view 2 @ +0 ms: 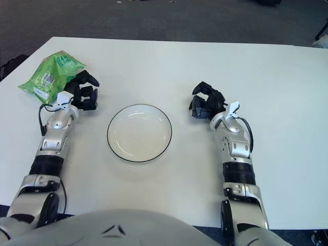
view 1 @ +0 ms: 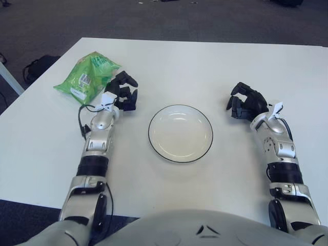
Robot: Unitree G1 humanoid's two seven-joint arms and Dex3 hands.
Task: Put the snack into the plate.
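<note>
Left eye view. Snack [view 1: 86,77], a green crinkled bag, lies at about 10 o'clock from the plate [view 1: 180,133], well apart from it, near the table's left edge. Plate is white with a dark rim, nothing in it, centred before the robot. Left hand [view 1: 122,92] sits just beside the bag's right end, fingers loosely curled, holding nothing; whether a fingertip touches the bag I cannot tell. Right hand [view 1: 245,101] shows at 3 o'clock of the plate, idle, fingers curled in, holding nothing.

Right eye view. Same layout, shifted: bag [view 2: 50,75] at 10 o'clock of the plate [view 2: 139,132], left hand [view 2: 83,90] at the bag's 4 o'clock corner, right hand [view 2: 206,101] at the plate's 2 to 3 o'clock.

Step in hand, by my reading: the reach to the bag, grasp not yet made. Next move calls for spreading the left fingers, moving toward 10 o'clock over the bag, closing on its crumpled body, then lifting and carrying it toward 4 o'clock to the plate. The bag looks soft and slippery; a shallow pinch may slip.

Surface: plain white table [view 1: 215,66], matte. Room: dark grey carpet [view 1: 169,20] beyond; a dark bag-like object [view 1: 38,66] on the floor at left.
</note>
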